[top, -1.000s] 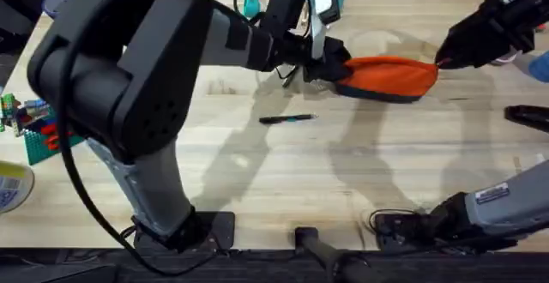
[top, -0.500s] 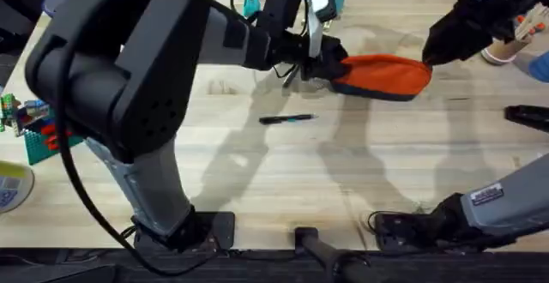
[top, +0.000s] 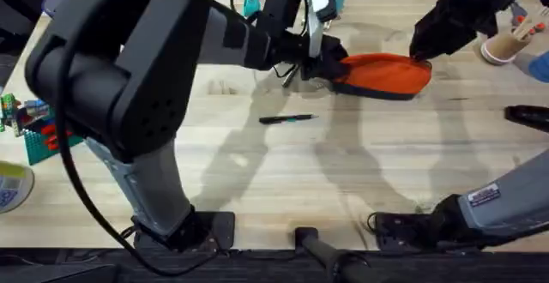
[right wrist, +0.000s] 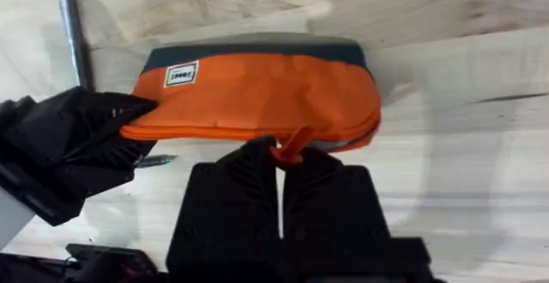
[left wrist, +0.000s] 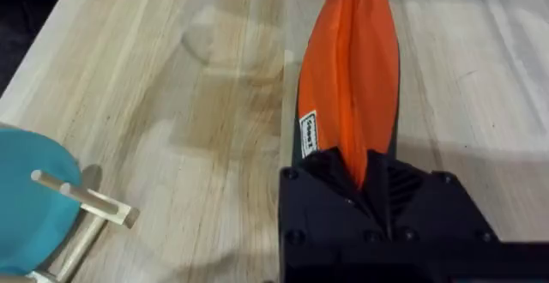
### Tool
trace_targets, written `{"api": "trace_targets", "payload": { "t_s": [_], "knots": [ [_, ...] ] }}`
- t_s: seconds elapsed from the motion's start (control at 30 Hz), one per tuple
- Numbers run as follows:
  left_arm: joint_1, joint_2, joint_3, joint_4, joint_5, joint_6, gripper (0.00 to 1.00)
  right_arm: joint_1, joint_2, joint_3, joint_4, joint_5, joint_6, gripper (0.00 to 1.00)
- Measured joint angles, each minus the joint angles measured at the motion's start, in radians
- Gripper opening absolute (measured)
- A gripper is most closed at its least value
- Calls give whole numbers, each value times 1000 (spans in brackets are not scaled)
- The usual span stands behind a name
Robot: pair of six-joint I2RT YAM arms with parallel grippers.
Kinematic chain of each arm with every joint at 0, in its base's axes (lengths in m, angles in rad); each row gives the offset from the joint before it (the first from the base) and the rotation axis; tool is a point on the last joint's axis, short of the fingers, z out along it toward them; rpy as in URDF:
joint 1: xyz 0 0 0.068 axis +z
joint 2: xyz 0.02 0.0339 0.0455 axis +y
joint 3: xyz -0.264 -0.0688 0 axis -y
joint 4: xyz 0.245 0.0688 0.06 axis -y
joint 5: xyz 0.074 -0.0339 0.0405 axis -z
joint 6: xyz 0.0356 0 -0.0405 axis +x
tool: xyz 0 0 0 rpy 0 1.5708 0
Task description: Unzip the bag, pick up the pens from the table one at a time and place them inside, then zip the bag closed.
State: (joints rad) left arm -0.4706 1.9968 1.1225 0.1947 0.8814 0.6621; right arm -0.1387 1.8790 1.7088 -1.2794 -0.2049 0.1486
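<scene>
bag (top: 384, 75): orange pouch lying on the table (top: 283, 180) at its far side, navy underside down, zipper seam on top; it looks mostly zipped.
left gripper (left wrist: 364, 176): clamped on the bag's near-left end — in the left wrist view the orange fabric runs straight out from between the closed black fingers.
right gripper (right wrist: 280, 165): at the bag's opposite end, fingers closed narrow around the small orange zipper pull (right wrist: 293, 141) poking up between them.
step in hand: judging by the two grips, unzipping — one end anchored, the pull being drawn along the seam toward the left gripper.
black pen (top: 287, 119): on the table just in front of the bag, toward the arm bases, apart from it and untouched.
grey pen (right wrist: 73, 34): in the right wrist view a slim grey stick lies beside the bag's left end, partly behind the left gripper.
risk, slip: the pull tab is tiny, so it could slide out of the fingers if the pull goes off the seam line.
risk, drag: if the left grip loosens, the whole bag would follow the right gripper and the zipper would stay shut.
risk, bunching: soft fabric may fold and jam the slider.
</scene>
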Motion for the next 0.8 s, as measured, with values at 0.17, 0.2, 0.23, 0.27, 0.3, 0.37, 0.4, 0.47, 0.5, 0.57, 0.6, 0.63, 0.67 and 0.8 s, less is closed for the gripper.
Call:
{"api": "trace_targets", "payload": {
  "t_s": [0.17, 0.2, 0.23, 0.27, 0.3, 0.37, 0.4, 0.47, 0.5, 0.57, 0.6, 0.63, 0.67, 0.8],
  "knots": [
    [0, 0, 0, 0, -1, 0, 42, 26, 0, 0, 8, 1, 0, 33],
    [0, 0, 0, 0, -2, 0, 42, 31, 0, 1, 9, 1, 0, 33],
    [0, 0, 0, 0, -2, 0, 42, 36, 0, 1, 10, 2, 0, 33],
    [0, 0, 0, 0, -2, 0, 42, 41, 0, 2, 12, 3, 0, 33],
    [0, 0, 0, 0, -2, 0, 42, 46, 0, 2, 15, 3, 0, 33],
    [0, 0, 0, -1, -2, 0, 42, 53, 0, 2, 18, 3, 0, 33],
    [0, 0, 0, -1, -2, 0, 43, 58, 0, 2, 20, 3, 0, 33],
    [0, 0, 0, -3, -3, 0, 43, 64, 0, 2, 22, 3, 0, 33],
    [0, 0, 0, -5, -2, 0, 43, 68, 0, 2, 23, 3, 0, 33],
    [0, 0, 0, -7, -2, 0, 43, 75, 0, 2, 24, 3, 0, 33],
    [0, 0, 0, -7, -2, 0, 43, 79, 0, 2, 26, 3, 0, 33],
    [0, 0, 0, -8, -2, 0, 43, 93, 0, 2, 31, 3, 0, 33],
    [0, 0, 0, -8, -2, 0, 43, 96, 0, 2, 33, 3, 0, 33],
    [0, 0, 1, -8, -3, 0, 43, 115, 0, 2, 46, 4, 0, 33]
  ]
}}
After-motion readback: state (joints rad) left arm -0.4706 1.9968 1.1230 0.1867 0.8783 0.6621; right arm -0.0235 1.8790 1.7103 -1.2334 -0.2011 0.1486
